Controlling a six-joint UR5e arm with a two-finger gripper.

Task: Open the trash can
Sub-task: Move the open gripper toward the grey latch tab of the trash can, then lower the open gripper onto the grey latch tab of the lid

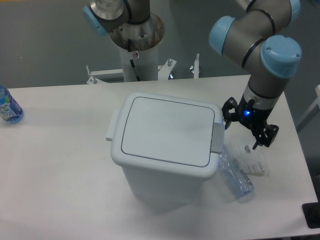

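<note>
The trash can (165,145) is a large pale grey-white bin standing in the middle of the table. Its flat lid (167,130) lies shut, with small tabs on the left and right sides. My gripper (248,126) hangs just to the right of the can, close to the right-hand tab (217,137), pointing down at the table. Its two black fingers are spread apart and hold nothing. It does not touch the can.
A crushed clear plastic bottle (236,176) and a white packet (255,162) lie on the table below the gripper. A blue water bottle (8,107) lies at the left edge. The robot's base (137,45) stands behind the table. A black object (312,215) sits at the front right corner.
</note>
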